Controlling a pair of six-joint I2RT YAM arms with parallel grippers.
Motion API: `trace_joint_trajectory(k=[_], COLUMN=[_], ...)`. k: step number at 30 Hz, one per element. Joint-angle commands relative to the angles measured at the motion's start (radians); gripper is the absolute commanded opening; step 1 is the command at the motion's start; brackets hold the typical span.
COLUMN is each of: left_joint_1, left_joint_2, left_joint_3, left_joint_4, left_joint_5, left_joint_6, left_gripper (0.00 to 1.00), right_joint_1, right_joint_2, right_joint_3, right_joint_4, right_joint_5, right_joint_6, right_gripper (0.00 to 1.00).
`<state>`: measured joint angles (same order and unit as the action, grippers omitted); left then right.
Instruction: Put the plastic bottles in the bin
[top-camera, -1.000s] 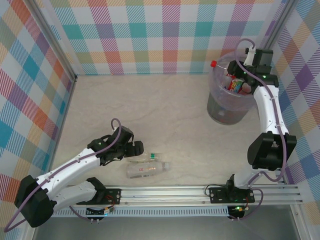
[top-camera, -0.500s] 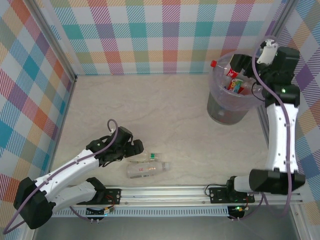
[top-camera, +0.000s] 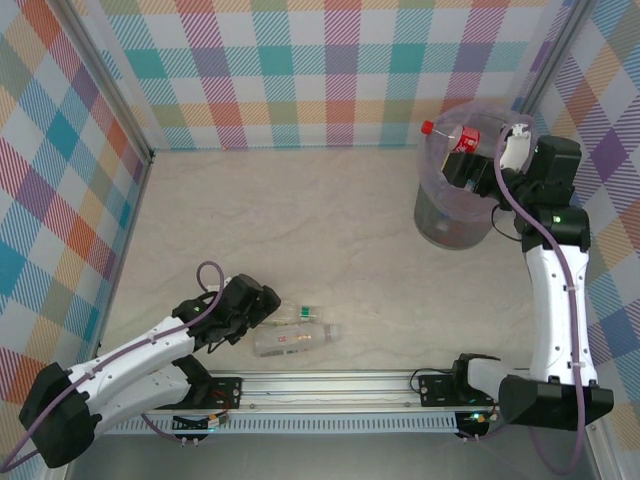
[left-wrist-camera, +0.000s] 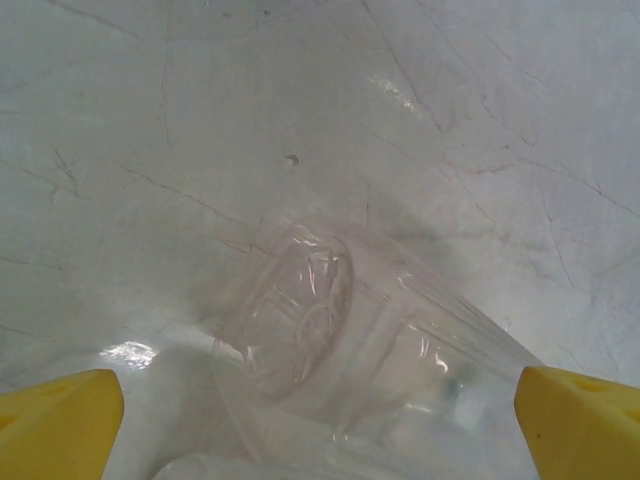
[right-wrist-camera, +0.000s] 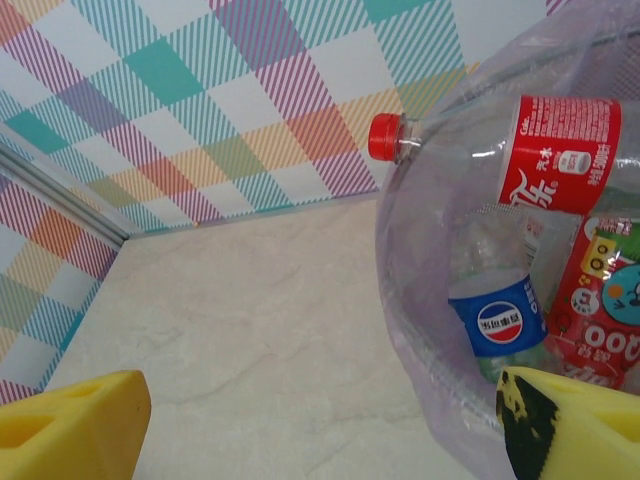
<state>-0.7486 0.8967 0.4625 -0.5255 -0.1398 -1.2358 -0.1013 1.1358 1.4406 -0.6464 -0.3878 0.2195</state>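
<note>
My left arm (top-camera: 140, 352) lies low, stretched out to the right; left hand (top-camera: 268, 305) has its jaws wide apart. My right arm (top-camera: 556, 290) stands tall, wrist bent left; right hand (top-camera: 466, 168) is also spread wide.

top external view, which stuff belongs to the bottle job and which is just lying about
Job:
- round dark-grey bin lined with lilac bag
- red-capped clear plastic bottle, cap over the bin's rim
- blue-labelled plastic bottle inside the bin
- large clear plastic bottle lying on the table
- smaller clear bottle beside it

Not the job:
- checked wall panels
- metal rail at the near edge
</note>
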Motion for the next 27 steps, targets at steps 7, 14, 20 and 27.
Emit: trace_joint_trajectory(k=[7, 14, 20, 27], left_joint_1=[-0.007, -0.006, 0.000, 0.008], left_joint_2=[0.205, 0.346, 0.456, 0.582], left_joint_3=[0.009, 0.052, 0.102, 0.207], left_joint_4=[0.301, 0.399, 0.497, 0.576], left_joint_5=[0.064, 0.070, 0.095, 0.157], left_joint_6=[-0.053, -0.022, 0.004, 0.046], left_gripper=[1.00, 1.00, 0.90, 0.78], right_joint_1=[0.004, 0.005, 0.007, 0.126], right_joint_2=[-0.126, -0.188, -0.223, -0.313], right_joint_3=[-0.113, -0.221, -0.281, -0.375], right_joint_4=[-0.069, -0.075, -0.114, -0.169], right_joint_5=[-0.084, -0.140, -0.196, -0.271], right_joint_6=[-0.033, 0.000, 0.008, -0.019], right_gripper=[0.89, 0.89, 0.89, 0.89])
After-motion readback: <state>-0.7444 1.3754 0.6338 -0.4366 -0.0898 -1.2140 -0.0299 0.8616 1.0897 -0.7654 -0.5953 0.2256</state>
